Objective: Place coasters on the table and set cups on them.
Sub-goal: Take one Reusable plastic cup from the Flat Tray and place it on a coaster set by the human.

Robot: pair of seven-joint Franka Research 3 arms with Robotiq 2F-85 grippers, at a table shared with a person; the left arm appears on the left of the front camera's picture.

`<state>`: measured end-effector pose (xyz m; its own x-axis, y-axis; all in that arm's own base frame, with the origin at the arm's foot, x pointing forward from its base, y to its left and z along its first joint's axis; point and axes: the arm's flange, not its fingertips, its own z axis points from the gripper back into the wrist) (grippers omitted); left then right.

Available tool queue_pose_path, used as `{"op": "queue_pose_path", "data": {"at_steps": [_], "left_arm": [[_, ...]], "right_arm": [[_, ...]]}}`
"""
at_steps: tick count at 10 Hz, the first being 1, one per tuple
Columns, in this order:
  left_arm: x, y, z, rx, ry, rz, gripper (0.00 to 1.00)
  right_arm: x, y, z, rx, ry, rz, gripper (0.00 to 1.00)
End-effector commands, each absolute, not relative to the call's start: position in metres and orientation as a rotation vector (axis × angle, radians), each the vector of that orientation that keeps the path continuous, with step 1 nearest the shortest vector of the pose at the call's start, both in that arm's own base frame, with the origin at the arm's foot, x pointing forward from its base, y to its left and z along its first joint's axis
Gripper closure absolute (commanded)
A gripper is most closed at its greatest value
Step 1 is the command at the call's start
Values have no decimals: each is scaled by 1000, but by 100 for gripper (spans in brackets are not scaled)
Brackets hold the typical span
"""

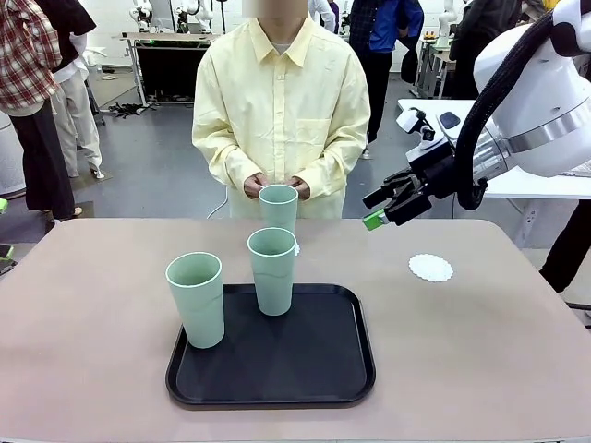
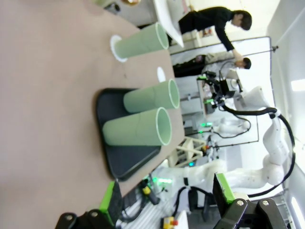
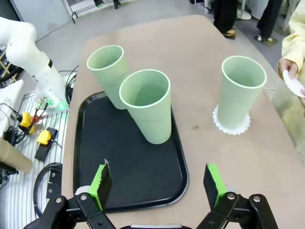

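Observation:
Three mint-green cups show. One cup (image 1: pixel 278 208) (image 3: pixel 240 90) stands on a scalloped white coaster (image 3: pixel 231 126) (image 2: pixel 116 47) on the table (image 1: pixel 83 314), just in front of the person. The other two cups (image 1: pixel 271 270) (image 1: pixel 196 299) stand on the black tray (image 1: pixel 323 369). A second coaster (image 1: pixel 431 268) lies bare on the table at the right. My right gripper (image 1: pixel 388 208) (image 3: pixel 157 186) hangs open and empty above the table, up and left of that coaster. My left gripper (image 2: pixel 166 195) is open and empty too, well away from the cups. The person's hand holds a white coaster (image 3: pixel 294 83).
The person stands at the far edge with both hands (image 1: pixel 277 185) together behind the far cup. The tray (image 3: pixel 124 181) takes up the table's middle front. Bare tabletop lies left and right of it. Other people and tables are far behind.

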<state>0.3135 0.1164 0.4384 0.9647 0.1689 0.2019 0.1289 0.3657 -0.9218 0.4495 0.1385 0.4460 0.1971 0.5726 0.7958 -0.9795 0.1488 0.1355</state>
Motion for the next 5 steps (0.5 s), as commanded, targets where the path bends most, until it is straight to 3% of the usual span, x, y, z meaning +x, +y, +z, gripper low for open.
{"op": "queue_pose_path", "data": {"at_steps": [1, 3, 5], "left_arm": [[313, 117, 439, -1214, -295, 21, 0], [313, 117, 439, -1214, -295, 21, 0], [313, 117, 439, -1214, -295, 21, 0]], "right_arm": [[438, 133, 435, 720, -740, 1392, 0], [440, 151, 395, 776, -830, 1528, 0], [454, 169, 357, 890, -873, 1524, 0]]}}
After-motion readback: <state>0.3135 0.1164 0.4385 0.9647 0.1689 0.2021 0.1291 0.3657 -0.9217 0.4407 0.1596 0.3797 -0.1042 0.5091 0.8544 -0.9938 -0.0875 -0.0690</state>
